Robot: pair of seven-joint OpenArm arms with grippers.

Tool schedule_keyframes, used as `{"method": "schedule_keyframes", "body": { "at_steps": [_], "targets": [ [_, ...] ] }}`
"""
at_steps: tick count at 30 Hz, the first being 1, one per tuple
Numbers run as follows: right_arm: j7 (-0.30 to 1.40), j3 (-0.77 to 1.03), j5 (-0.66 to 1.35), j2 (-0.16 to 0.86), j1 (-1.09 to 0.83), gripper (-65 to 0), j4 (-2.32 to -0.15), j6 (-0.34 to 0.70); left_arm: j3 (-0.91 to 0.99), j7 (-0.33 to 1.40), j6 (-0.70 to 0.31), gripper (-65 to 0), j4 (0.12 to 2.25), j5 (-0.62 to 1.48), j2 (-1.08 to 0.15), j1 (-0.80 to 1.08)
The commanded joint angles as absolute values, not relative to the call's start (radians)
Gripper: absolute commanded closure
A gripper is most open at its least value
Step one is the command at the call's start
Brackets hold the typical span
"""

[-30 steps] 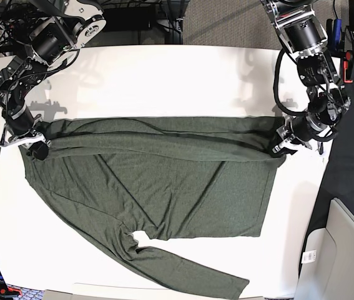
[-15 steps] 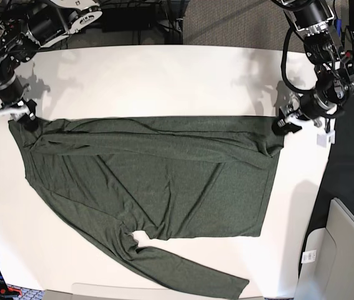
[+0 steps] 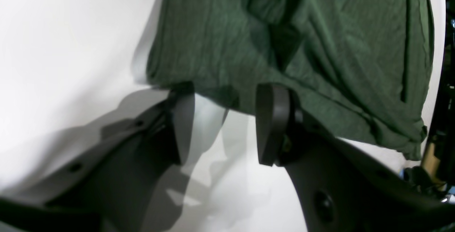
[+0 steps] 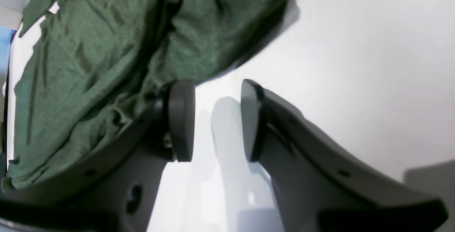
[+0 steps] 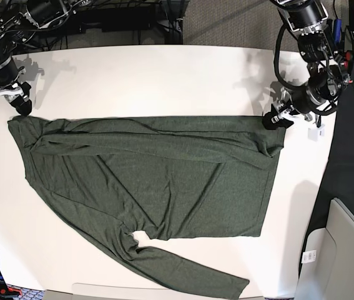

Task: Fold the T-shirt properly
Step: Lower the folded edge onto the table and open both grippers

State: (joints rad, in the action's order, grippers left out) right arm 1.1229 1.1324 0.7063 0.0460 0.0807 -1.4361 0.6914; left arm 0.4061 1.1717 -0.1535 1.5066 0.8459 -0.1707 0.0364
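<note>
The dark olive-green knit T-shirt lies flat on the white table. Both the left gripper and right gripper gape empty (beside its top corners); the next fold wants even, simultaneous grasps.

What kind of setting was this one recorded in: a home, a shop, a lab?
Most likely a robotics lab or test bench. A bare white table holds only the T-shirt, cable bundles hang behind its far edge, and the floor beyond looks like office carpet.

The T-shirt lies on the table, 1 tool beside each upper corner.
</note>
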Motion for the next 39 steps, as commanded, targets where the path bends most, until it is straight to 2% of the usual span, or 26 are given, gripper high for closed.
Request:
{"method": "schedule_keyframes", "body": {
  "at_steps": [1, 6, 14, 16, 39],
  "targets": [
    [1.104, 1.133, 0.73, 0.061, 0.093, -22.0, -1.452, 0.698, 0.406, 1.19, -0.147, -27.7, 1.508, 0.831, -0.173, 0.035],
    [1.102, 1.13, 0.728, 0.058, 0.096, -22.0, -1.451, 0.698, 0.401, 1.188, -0.147, -26.7, 1.506, 0.829, -0.148, 0.004],
    [1.106, 1.127, 0.679, 0.061, 0.136, -22.0, -1.452, 0.698, 0.395, 1.198, -0.147, -3.0, 1.504, 0.829, -0.137, -0.036],
    [1.107, 1.125, 0.667, 0.061, 0.142, -21.9, -1.451, 0.698, 0.395, 1.199, -0.147, 0.0, 1.506, 0.829, -0.139, -0.035],
    [1.102, 1.104, 0.404, 0.051, 0.303, -22.1, -1.405, 0.698, 0.403, 1.199, -0.147, -0.1, 1.506, 0.829, -0.143, -0.031]
  ]
}}
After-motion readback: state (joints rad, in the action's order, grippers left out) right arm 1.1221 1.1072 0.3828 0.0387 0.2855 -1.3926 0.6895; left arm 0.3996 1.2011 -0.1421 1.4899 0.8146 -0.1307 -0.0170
